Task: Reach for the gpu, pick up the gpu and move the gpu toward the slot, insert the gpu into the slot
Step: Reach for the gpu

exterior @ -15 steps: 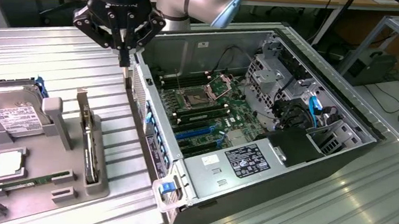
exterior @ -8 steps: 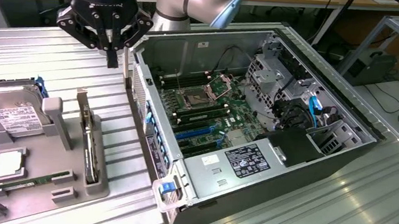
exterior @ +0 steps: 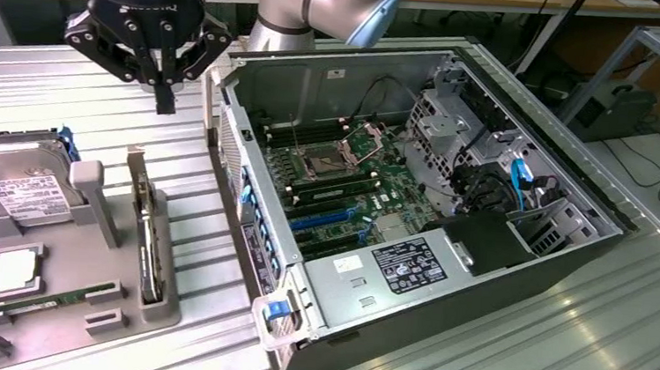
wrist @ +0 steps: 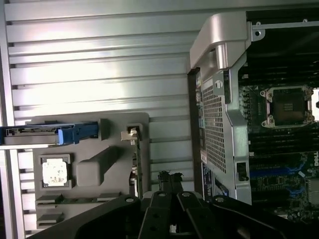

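Observation:
The gpu (exterior: 151,246) stands on its long edge in a grey holder (exterior: 167,309) on the table, its silver bracket (exterior: 136,179) at the far end. In the wrist view the gpu (wrist: 133,164) appears edge-on along the holder's side. My gripper (exterior: 167,99) hangs well above the table beyond the bracket end of the card, shut with nothing in it. Its fingertips (wrist: 170,180) sit close together. The blue slot (exterior: 325,217) lies on the green motherboard inside the open computer case, and the slot (wrist: 271,173) is free.
The holder also carries a silver hard drive (exterior: 21,189), a processor chip (exterior: 11,272) and a green memory stick (exterior: 44,299). The open case (exterior: 256,259) stands at the exterior view's right of the holder, its wall between the card and the motherboard. Cables and a drive cage fill its far side.

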You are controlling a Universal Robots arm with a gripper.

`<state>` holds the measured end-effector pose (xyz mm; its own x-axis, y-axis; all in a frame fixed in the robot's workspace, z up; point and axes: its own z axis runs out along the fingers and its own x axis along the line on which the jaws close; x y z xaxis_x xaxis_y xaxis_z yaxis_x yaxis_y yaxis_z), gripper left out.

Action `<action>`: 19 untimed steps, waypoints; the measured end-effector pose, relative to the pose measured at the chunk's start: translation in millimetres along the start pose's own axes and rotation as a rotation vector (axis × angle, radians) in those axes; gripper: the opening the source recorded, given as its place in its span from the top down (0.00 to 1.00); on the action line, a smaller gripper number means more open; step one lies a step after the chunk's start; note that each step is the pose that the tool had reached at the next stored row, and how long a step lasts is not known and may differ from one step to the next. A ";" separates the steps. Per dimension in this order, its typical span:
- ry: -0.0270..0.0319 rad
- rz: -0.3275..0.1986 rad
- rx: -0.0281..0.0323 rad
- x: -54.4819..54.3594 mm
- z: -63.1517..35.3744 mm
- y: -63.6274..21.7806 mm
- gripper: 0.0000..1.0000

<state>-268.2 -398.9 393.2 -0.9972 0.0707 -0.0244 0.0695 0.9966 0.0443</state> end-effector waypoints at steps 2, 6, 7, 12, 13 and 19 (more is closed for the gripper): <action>0.0000 0.000 -0.0001 4.7 -0.1 -0.3 0.89; 0.0000 -0.001 -0.0001 18.2 -0.5 -1.3 0.89; 0.0000 -0.001 -0.0001 20.6 -0.6 -1.4 0.89; 0.0001 -0.001 0.0000 34.2 -1.0 -2.4 0.89; 0.0001 -0.001 0.0000 36.3 -1.0 -2.5 0.89; 0.0001 -0.002 0.0000 52.9 -1.5 -3.7 0.89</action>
<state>-321.2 -398.9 393.2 -0.9973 0.0690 -0.0244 0.0679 0.9967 0.0443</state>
